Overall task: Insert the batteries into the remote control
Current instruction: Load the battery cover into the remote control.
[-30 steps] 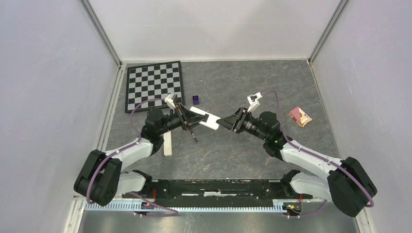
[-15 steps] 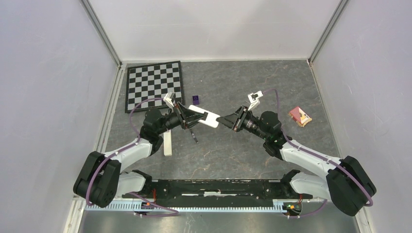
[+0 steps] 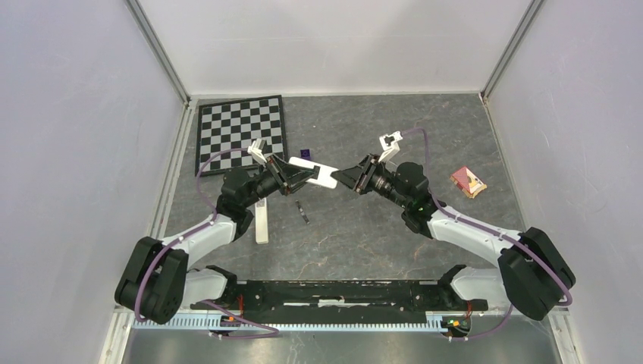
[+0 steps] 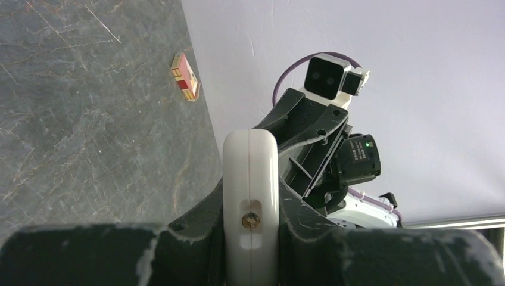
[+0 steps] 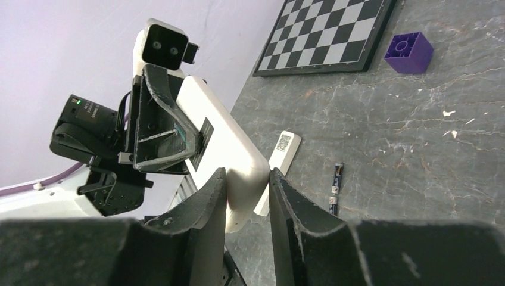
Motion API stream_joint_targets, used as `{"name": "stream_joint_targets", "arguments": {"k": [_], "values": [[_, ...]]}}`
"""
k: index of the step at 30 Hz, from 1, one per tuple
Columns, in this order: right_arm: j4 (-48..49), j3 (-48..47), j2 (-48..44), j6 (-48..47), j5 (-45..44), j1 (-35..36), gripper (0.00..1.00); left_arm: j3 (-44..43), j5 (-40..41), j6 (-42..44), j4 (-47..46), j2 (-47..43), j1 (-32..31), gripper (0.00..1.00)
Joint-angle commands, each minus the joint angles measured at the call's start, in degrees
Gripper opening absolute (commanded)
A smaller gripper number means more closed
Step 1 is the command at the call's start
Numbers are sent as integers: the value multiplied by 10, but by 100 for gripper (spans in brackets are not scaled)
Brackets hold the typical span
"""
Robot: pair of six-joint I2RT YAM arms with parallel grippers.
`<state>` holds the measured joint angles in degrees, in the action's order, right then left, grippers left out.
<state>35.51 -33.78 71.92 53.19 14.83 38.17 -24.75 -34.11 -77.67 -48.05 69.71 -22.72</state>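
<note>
Top external, remote control (image 3: 322,176): held up over the middle of the grey table (image 3: 364,243), bridging the two arms.
Top external, left gripper (image 3: 299,176): clamped on the remote's left part.
Top external, right gripper (image 3: 343,177): at the remote's right end.
Top external, battery (image 3: 302,212): lies on the table just in front of the remote.
Top external, white strip (image 3: 261,224): flat on the table, left of the battery.
Top external, others: purple cube (image 3: 305,154) beside the chessboard (image 3: 241,133); red snack packet well apart at the right.
Left wrist, remote control (image 4: 250,173): seen edge-on, pinched between both dark fingers (image 4: 196,238); the right arm's wrist is behind it.
Left wrist, red snack packet: on the table near the wall.
Right wrist, right gripper (image 5: 244,179): fingers pressed onto the remote's rounded end, one on each side.
Right wrist, battery (image 5: 335,187): slim, dark with a gold part, on the table beside the white strip (image 5: 280,161), which has a small square code.
</note>
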Motion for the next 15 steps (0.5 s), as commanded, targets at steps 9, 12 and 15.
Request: {"name": "stream_joint_targets", "arguments": {"k": [9, 12, 15], "values": [[-13, -21, 5, -133, 157, -14, 70, -104, -145, 148, 177, -51, -9, 2], [-18, -23, -16, -192, 199, -21, 84, -111, -152, 165, 196, -44, -4, 2], [-21, -24, -32, -218, 226, -27, 89, -115, -171, 169, 199, -41, 4, 2]]}}
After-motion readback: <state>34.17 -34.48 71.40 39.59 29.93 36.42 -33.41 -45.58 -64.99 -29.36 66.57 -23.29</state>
